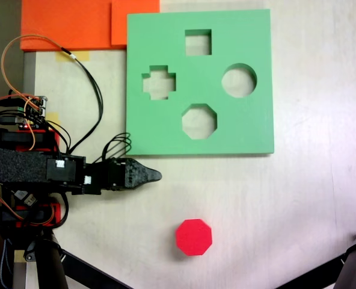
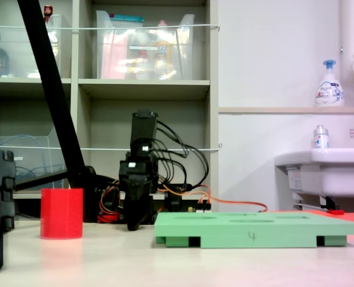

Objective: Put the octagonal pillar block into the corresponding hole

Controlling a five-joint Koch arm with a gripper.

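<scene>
On the table, red block (image 1: 194,236) — apart from green board (image 1: 199,82)

Bare table (image 1: 268,205) lay between the gripper (image 1: 157,175) and the red block (image 1: 194,236), with nothing standing in the gap. The block stood alone, open table on every side. The green board (image 1: 250,36) lay flat just beyond the gripper tip, its octagonal hole (image 1: 199,121) uncovered and nearest the board's near edge. In a fixed view the board (image 2: 255,230) formed a low raised step beside the gripper (image 2: 133,224). Tripod legs (image 1: 76,265) crossed the lower corners.
</scene>
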